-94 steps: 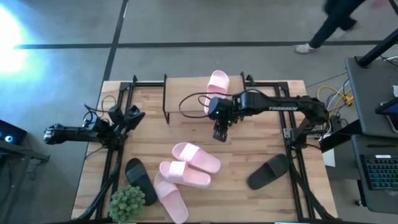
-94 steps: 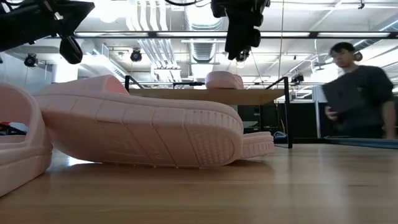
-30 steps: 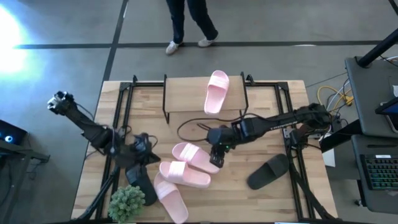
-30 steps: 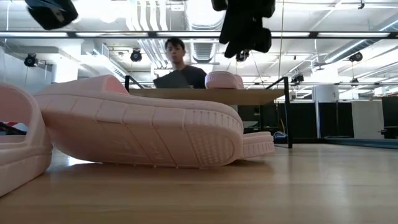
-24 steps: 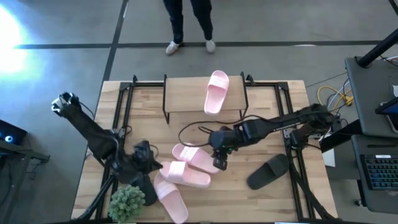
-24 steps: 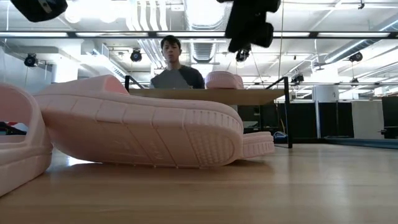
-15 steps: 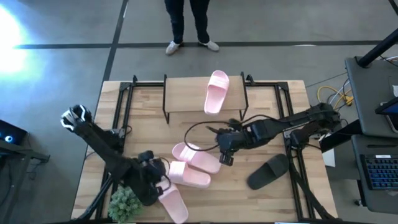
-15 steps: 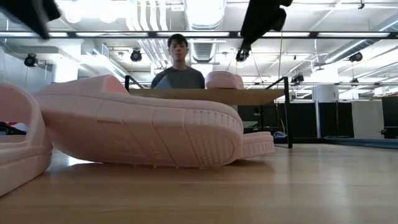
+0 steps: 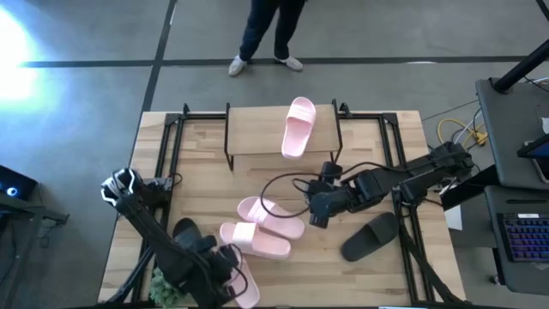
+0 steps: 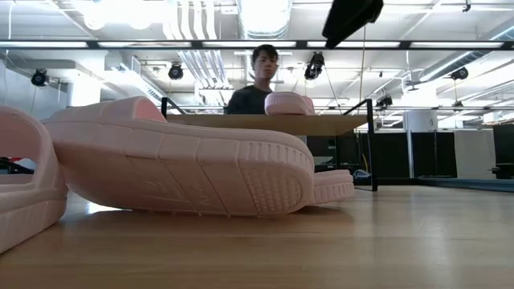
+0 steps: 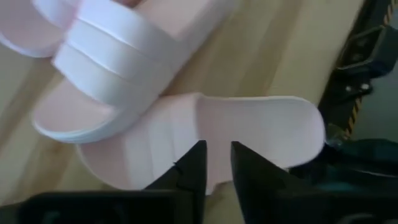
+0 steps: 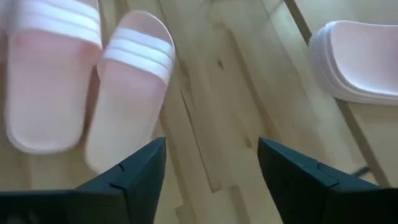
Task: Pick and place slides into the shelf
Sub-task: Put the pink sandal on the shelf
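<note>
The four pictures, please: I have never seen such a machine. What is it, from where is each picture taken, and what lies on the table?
It is a robot with two dark arms at a wooden table. Each arm ends in a two-finger gripper.

One picture looks straight down from above. One looks level across the table top, where a person stands in the room behind. Two come from cameras on the arms' wrists.

On the table stands a low shelf with one pink slide across its top. Three more pink slides lie nearer the front, a black slide to the right, and another black one by a green plant, mostly hidden under the left arm.

The right gripper is open above bare wood, holding nothing. The left gripper hovers with a narrow gap over a pink slide, also holding nothing.
</note>
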Controlling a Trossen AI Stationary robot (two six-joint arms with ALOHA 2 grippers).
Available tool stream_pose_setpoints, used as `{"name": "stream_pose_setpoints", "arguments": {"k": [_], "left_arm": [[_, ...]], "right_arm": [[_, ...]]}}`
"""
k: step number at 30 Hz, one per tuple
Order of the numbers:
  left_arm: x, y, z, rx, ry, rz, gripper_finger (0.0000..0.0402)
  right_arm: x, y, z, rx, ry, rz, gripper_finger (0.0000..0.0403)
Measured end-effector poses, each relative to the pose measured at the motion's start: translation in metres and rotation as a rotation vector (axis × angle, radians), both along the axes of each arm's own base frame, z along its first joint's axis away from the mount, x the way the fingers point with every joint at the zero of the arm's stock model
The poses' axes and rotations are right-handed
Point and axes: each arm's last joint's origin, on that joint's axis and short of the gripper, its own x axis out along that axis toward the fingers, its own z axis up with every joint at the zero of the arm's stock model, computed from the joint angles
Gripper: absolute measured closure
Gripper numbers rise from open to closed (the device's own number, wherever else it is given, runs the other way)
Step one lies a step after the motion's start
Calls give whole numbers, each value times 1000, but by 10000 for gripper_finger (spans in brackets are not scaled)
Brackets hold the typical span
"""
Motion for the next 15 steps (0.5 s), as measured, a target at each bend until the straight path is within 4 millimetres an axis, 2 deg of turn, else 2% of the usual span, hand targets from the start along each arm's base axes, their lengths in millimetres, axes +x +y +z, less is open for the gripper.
{"name": "stream_pose_setpoints", "arguments": {"k": [5,11,15], "left_arm": [[6,-16,-19,73,68,-5,301],[6,-32,-38,130,110,46,297],[3,-33,-46,172,122,99,297]], "right_arm": [[-10,5,-3,-93,43,-38,127],[-21,11,-6,-141,61,-96,109],[-25,15,-8,-174,46,-127,102]]}}
